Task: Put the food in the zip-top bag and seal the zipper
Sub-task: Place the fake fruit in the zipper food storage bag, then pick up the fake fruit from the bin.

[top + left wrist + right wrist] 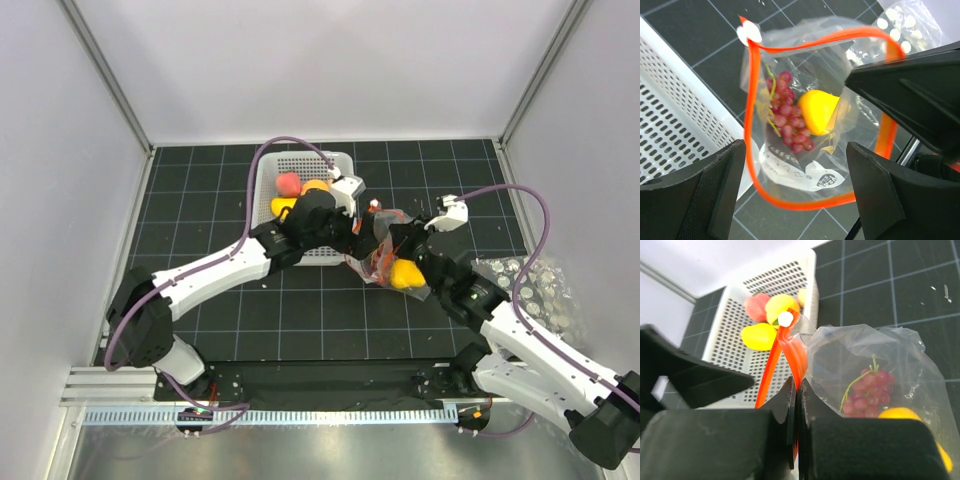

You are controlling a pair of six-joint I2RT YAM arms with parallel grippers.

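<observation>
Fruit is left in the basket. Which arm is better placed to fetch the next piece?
Left. The left end effector is open and empty, beside the basket with the remaining fruit. The right end effector is shut on the zipper, holding the bag open.

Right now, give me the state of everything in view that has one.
zip-top bag, mouth open
zipper, unsealed, spread in a loop
grapes, inside the bag
yellow fruit, inside the bag
basket, holding loose fruit
peach, in the basket, not yet bagged
left fingers, open, empty
right fingers, shut on the zipper
</observation>
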